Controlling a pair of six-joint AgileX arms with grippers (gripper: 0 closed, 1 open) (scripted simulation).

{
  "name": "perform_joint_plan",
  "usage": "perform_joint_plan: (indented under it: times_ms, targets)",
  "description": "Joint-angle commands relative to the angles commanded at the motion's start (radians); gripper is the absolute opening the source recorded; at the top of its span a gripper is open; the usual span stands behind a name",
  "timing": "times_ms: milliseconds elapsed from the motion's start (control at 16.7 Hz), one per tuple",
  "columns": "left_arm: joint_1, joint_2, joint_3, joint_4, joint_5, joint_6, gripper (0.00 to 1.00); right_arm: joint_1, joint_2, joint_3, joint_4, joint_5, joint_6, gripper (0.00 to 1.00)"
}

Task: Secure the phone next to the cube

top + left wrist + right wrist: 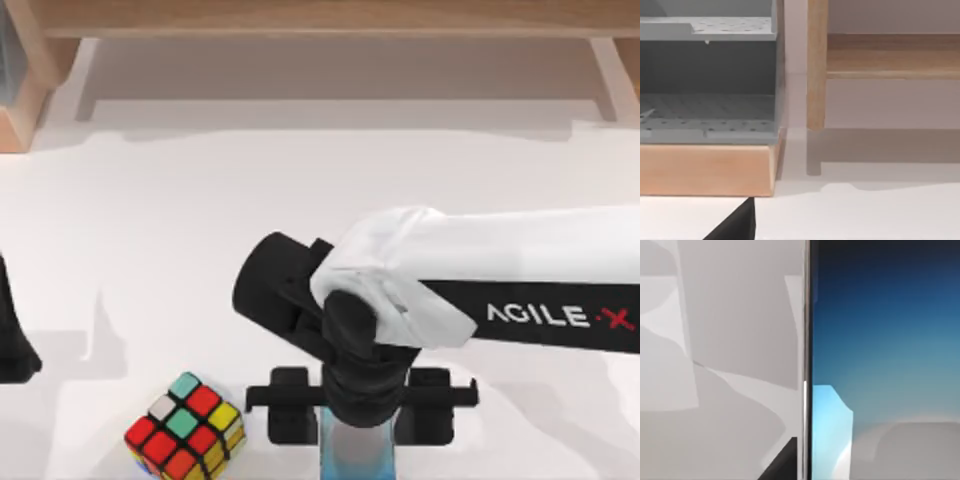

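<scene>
One white table [150, 200] (wooden shelf [320, 18] behind); right hand [358, 425] over phone [357, 455], grip unclear.

Top view looks down at an angle on the table [150, 200]; right wrist view sits close over the phone [885, 340].

A wooden shelf [330, 20] spans the white table's [150, 200] far edge.

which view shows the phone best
The right wrist view: the phone shows its blue gradient screen and one long edge up close. The top view catches just a blue sliver of it under the right gripper, right of the cube. The left wrist view faces shelving.
</scene>
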Motion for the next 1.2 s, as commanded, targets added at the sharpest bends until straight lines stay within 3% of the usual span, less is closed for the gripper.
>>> perform_joint_plan:
  times_ms: [60, 840, 1200]
  targets:
    - [0.0, 0.0, 0.0, 0.0, 0.0, 0.0, 1.0, 0.0, 0.0, 0.0, 0.0, 0.0, 0.0, 0.0]
    - [0.0, 0.0, 0.0, 0.0, 0.0, 0.0, 1.0, 0.0, 0.0, 0.0, 0.0, 0.0, 0.0, 0.98]
    - [0.0, 0.0, 0.0, 0.0, 0.0, 0.0, 1.0, 0.0, 0.0, 0.0, 0.0, 0.0, 0.0, 1.0]
